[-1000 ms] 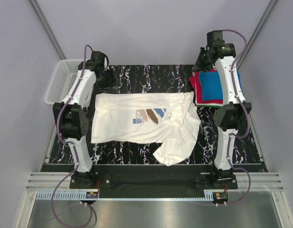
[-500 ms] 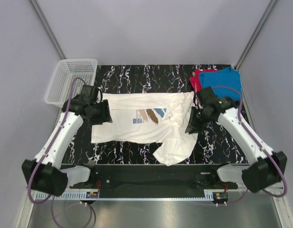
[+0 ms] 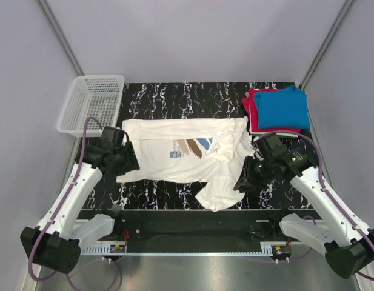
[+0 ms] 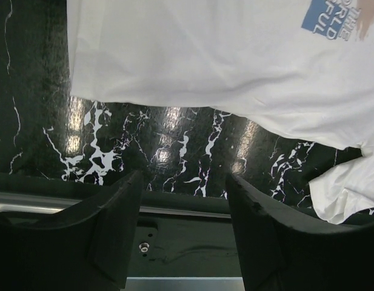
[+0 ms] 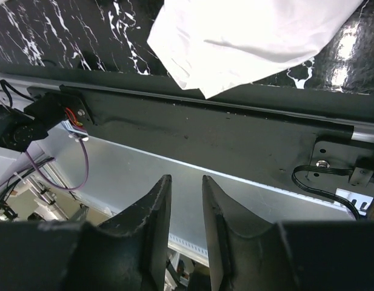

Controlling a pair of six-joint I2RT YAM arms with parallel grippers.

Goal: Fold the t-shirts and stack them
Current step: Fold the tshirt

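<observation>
The large white t-shirt with the blue and brown print lies spread on the black marbled table, its right side rumpled and one flap reaching the near edge. At the far right a folded blue t-shirt rests on a red one. My left gripper hovers over the white shirt's left near corner; its jaws stand open and empty. Beside the shirt's right near flap is my right gripper, whose jaws show a narrow gap with nothing in it.
A white mesh basket stands at the far left corner. The table's near rail and the arm mounts run along the front edge. Grey walls close in both sides.
Both arms have swung from the far side of the table down to the white shirt's near corners. Both grippers have opened a little wider.
</observation>
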